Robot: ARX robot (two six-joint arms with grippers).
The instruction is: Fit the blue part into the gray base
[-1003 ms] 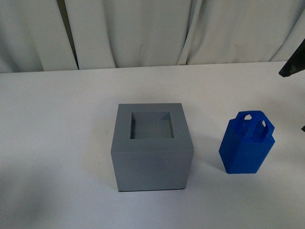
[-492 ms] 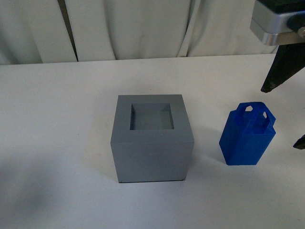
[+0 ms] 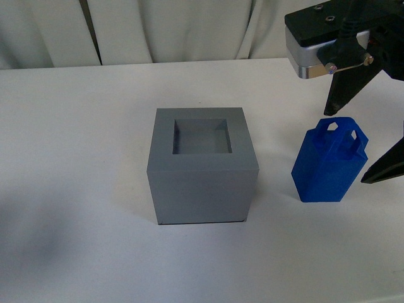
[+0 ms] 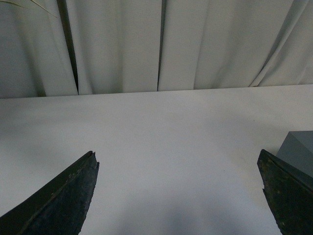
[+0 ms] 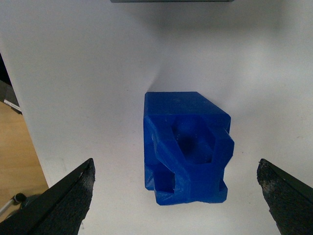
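Observation:
The gray base (image 3: 202,170) stands mid-table, its square recess open and empty on top. To its right the blue part (image 3: 328,165) stands upright on the table, loop handle up. My right gripper (image 3: 346,148) hangs open above and around the blue part, one finger (image 3: 344,95) behind it and the other (image 3: 385,167) to its right, neither touching. The right wrist view looks down on the blue part (image 5: 186,152), centred in the wide gap of the right gripper (image 5: 175,164). My left gripper (image 4: 177,155) is open over bare table, with a corner of the gray base (image 4: 298,152) beside one finger.
A white curtain (image 3: 177,28) hangs behind the far edge of the white table (image 3: 76,126). In the right wrist view the table edge (image 5: 19,107) runs close to the blue part, with wooden floor (image 5: 14,166) beyond it.
My right gripper has come into the front view from the upper right and lowered around the blue part. The blue part and gray base have stayed put.

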